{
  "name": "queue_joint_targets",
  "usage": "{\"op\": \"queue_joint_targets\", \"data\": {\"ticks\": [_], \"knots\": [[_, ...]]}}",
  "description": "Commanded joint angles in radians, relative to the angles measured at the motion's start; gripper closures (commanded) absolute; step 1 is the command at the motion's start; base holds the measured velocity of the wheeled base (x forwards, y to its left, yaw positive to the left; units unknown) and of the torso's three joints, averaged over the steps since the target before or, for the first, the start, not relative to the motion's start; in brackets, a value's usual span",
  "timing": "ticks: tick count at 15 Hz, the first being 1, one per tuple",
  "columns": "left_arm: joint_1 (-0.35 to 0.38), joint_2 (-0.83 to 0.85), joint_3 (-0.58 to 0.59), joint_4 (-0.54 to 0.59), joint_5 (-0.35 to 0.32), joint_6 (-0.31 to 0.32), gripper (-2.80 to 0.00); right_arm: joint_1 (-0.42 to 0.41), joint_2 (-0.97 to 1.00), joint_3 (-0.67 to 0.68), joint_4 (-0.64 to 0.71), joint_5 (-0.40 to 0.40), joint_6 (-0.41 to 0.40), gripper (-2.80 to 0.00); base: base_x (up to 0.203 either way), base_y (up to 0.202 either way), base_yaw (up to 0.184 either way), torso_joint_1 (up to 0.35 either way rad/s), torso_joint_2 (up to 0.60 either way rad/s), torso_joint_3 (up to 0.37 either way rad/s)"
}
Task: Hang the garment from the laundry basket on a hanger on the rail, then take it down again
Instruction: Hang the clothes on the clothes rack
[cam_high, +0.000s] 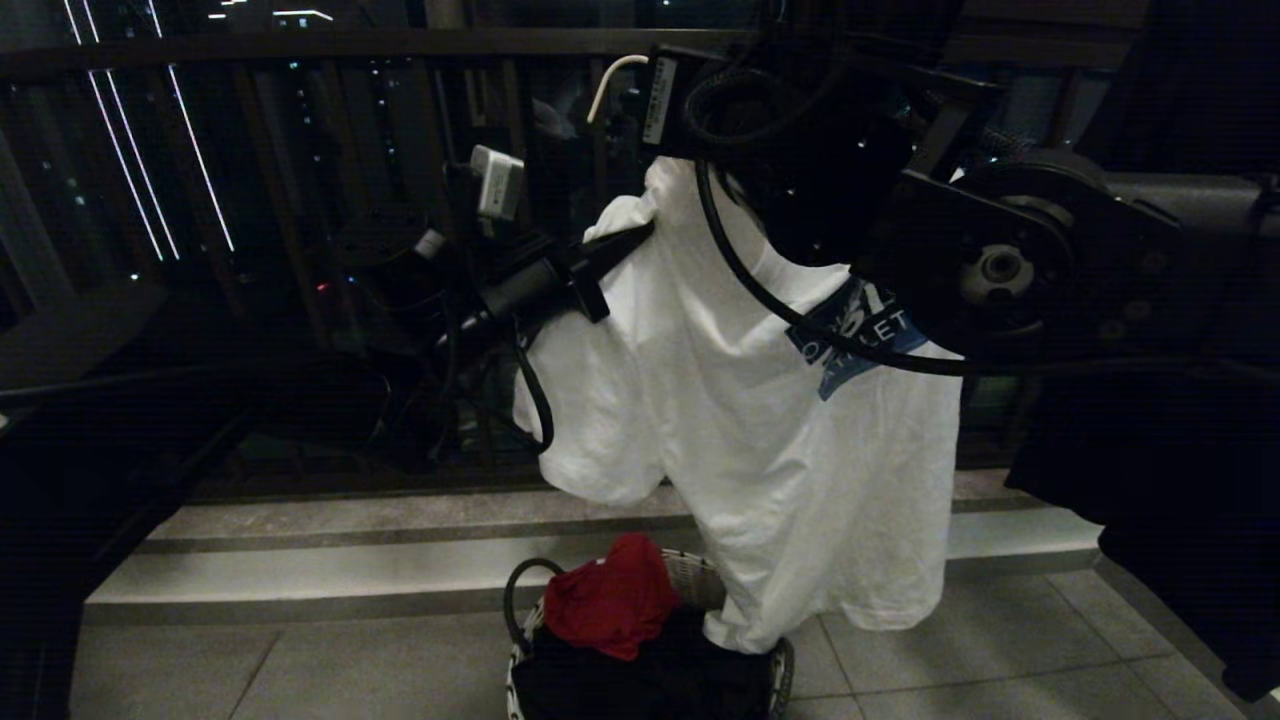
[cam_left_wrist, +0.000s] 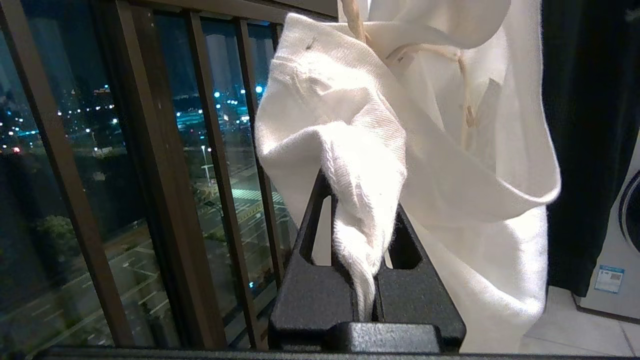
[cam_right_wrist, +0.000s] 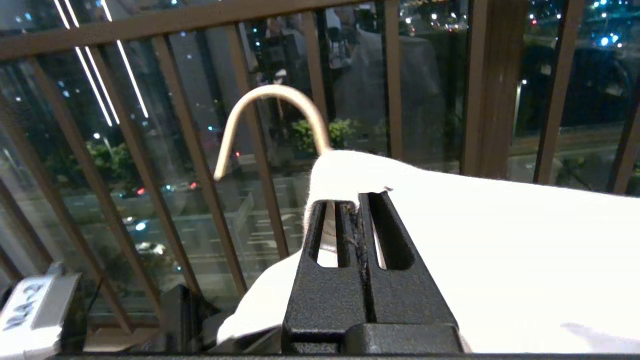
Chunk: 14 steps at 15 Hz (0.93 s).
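- Garment (cam_high: 760, 440): a white T-shirt draped over the hanger (cam_high: 612, 82), held in the air between both pincers, its hem brushing the laundry basket (cam_high: 700, 585) below.
- Left gripper (cam_left_wrist: 367, 280): clamped on a bunched fold of cloth, reaching in level from the side.
- Right gripper (cam_right_wrist: 361, 220): closed at the hanger neck, with the hook rising just beyond its tips.
- Judgement: lift evenly and keep the hook free until it reaches the rail, which is not in view.

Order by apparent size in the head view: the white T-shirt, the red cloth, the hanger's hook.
1. White T-shirt, clearly largest.
2. Red cloth in the basket.
3. Hanger's hook, only a thin curve showing; smallest.
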Motion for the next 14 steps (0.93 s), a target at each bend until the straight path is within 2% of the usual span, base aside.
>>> {"op": "queue_joint_targets", "data": {"ticks": [1, 10, 12, 14], "knots": [[0.0, 0.002, 0.0, -0.008, -0.004, -0.002, 0.0, 0.012, 0.01, 0.0, -0.002, -0.01, 0.0, 0.0, 0.0, 0.0, 0.0, 0.0, 0.0, 0.0], [0.0, 0.012, -0.014, -0.005, 0.009, 0.001, 0.0, 0.062, 0.018, 0.0, -0.002, -0.039, 0.0, 0.0, 0.0, 0.0, 0.0, 0.0, 0.0, 0.0], [0.0, 0.011, -0.014, -0.004, 0.008, 0.001, 0.0, 0.041, 0.005, 0.0, -0.002, -0.047, -0.001, 0.0, 0.0, 0.0, 0.0, 0.0, 0.0, 0.0], [-0.002, 0.01, -0.009, -0.005, 0.007, 0.002, 0.0, -0.019, -0.025, 0.0, -0.001, -0.048, -0.007, 0.0, 0.0, 0.0, 0.0, 0.0, 0.0, 0.0]]}}
